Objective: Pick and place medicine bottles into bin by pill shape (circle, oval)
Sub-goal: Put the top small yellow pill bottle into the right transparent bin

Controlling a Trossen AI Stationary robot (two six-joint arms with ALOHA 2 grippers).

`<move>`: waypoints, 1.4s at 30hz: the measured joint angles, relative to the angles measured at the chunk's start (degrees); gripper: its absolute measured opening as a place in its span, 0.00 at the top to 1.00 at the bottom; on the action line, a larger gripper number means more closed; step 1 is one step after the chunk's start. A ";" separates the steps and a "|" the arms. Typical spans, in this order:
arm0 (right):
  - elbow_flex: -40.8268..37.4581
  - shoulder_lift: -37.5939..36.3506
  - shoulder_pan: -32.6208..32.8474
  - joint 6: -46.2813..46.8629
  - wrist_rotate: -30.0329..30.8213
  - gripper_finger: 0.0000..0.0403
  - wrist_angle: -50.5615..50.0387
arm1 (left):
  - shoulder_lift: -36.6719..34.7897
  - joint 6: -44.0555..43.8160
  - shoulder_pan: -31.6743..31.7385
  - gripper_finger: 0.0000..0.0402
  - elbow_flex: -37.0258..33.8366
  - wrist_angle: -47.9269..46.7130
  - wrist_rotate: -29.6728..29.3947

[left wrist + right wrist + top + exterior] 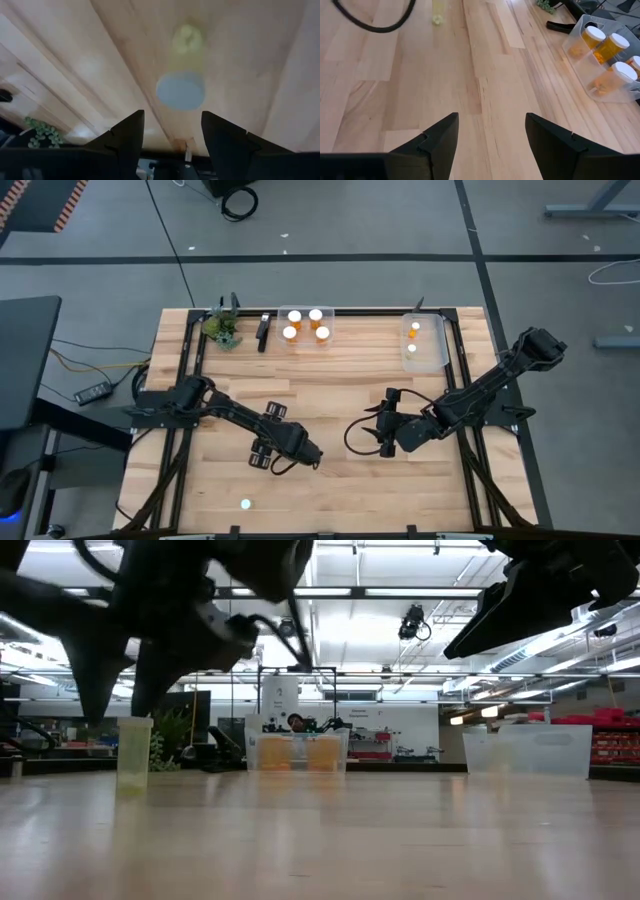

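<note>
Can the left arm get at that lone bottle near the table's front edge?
Probably yes. The left gripper hangs open above the bare wood, and the lone bottle stands upright just ahead of its fingers in the left wrist view, with nothing between. The right gripper waits apart.

So the high cam hangs over the wooden table point(330, 395) looking straight down, taking in the whole top plus grey floor around it. The low cam sits at tabletop level, looking flat across into the room behind. The left wrist cam points steeply down, close over a lone bottle point(181, 89) that the low cam also shows. The right wrist cam looks forward along the planks to the bin point(600, 75), which both fixed cams also catch.
</note>
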 joint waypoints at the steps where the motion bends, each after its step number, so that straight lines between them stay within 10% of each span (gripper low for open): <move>1: 0.00 0.00 0.00 0.00 0.00 0.41 -0.02 | -0.27 0.00 0.00 0.49 -0.99 0.08 0.00; 24: 0.00 0.00 -0.04 -1.70 -0.02 0.41 4.86 | -16.36 -15.12 -4.82 0.60 -32.09 34.65 2.47; 42: 0.02 0.00 -0.02 -1.31 -0.46 0.41 5.16 | -22.96 -16.98 -3.54 0.55 -32.83 40.85 2.00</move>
